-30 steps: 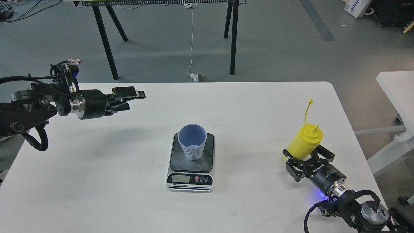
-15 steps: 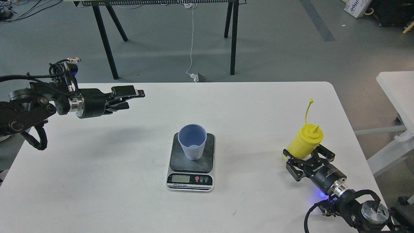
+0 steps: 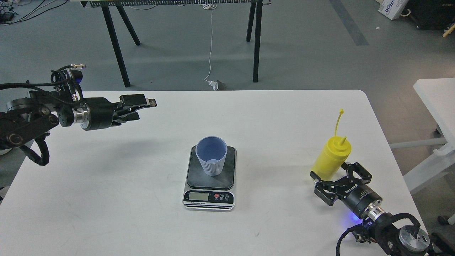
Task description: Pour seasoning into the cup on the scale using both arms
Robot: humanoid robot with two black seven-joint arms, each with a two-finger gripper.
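The yellow seasoning bottle (image 3: 331,158) stands on the white table (image 3: 142,177) at the right, with its cap strap pointing up. My right gripper (image 3: 339,175) is open just in front and to the right of the bottle's base. Its fingers (image 3: 359,170) are spread on either side and do not clamp the bottle. The light-blue cup (image 3: 211,155) stands upright and empty on the scale's dark plate (image 3: 227,167) at the table's middle. My left gripper (image 3: 140,108) hovers open and empty above the table's far left, well away from the cup.
The scale's display and buttons (image 3: 209,196) face me. A second white table (image 3: 435,96) stands off the right edge. Black trestle legs (image 3: 117,46) and a white cable (image 3: 211,42) are on the floor beyond the table's far edge.
My right gripper has drawn back toward me, away from the bottle. The bottle now stands more upright and shows more of its body. My left arm has drifted slightly left.
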